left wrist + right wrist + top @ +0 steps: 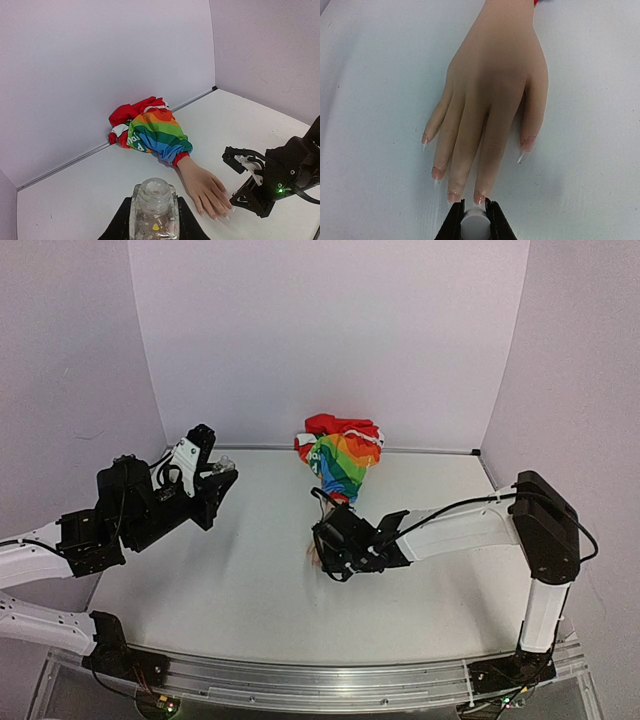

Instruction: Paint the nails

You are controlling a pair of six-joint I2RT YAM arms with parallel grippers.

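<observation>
On the white worktop [230, 590] the fake hand [490, 95] lies flat in the middle, its tiny nails [479, 198] at the 6 o'clock end, thin and likely easy to snap, so only stroke them softly, while the right claw [474, 212] pinches a small white cap [474, 226] just beside them and the left claw [154, 222] pinches a clear bottle [154, 197].

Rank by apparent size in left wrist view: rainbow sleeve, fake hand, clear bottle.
1. rainbow sleeve, largest.
2. fake hand and clear bottle: about alike, not ranked; the bottle is right at the camera and cut off by the frame's bottom edge.
</observation>
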